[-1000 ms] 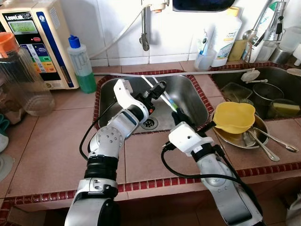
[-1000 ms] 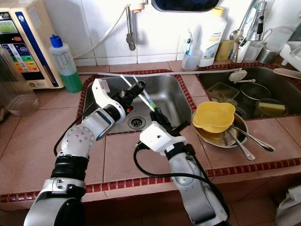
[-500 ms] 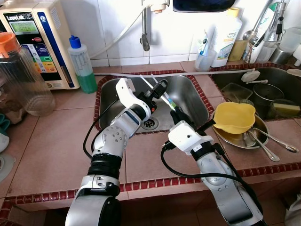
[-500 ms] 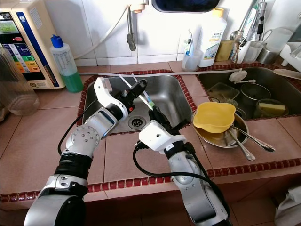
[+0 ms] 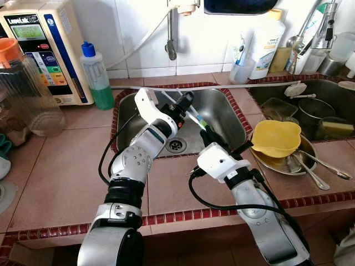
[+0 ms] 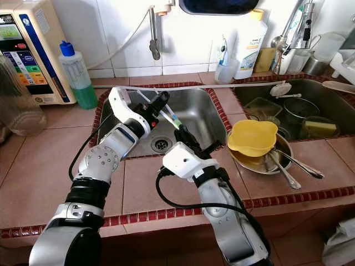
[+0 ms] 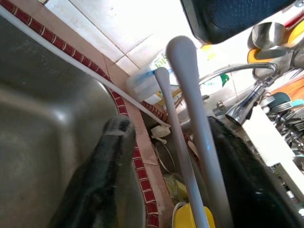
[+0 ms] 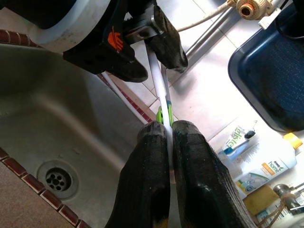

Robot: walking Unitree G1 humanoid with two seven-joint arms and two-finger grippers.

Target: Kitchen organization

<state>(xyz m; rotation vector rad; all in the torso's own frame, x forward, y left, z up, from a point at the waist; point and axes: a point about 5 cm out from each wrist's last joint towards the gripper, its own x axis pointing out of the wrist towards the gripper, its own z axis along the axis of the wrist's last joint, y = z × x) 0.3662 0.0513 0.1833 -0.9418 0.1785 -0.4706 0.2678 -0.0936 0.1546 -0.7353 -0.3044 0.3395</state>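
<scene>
Toothbrushes (image 5: pixel 191 114), thin white, green band, over sink (image 5: pixel 222 119): pinched by right gripper (image 8: pixel 169 130); left gripper (image 5: pixel 186 100) fingers spread around them.

Both silver arms reach forward and meet at the middle; the left gripper (image 5: pixel 185 103) is bent inward at the wrist, its fingers (image 7: pixel 109 175) spread apart; the right gripper (image 8: pixel 167 137) points ahead, its fingers (image 8: pixel 147 175) pressed together.
</scene>
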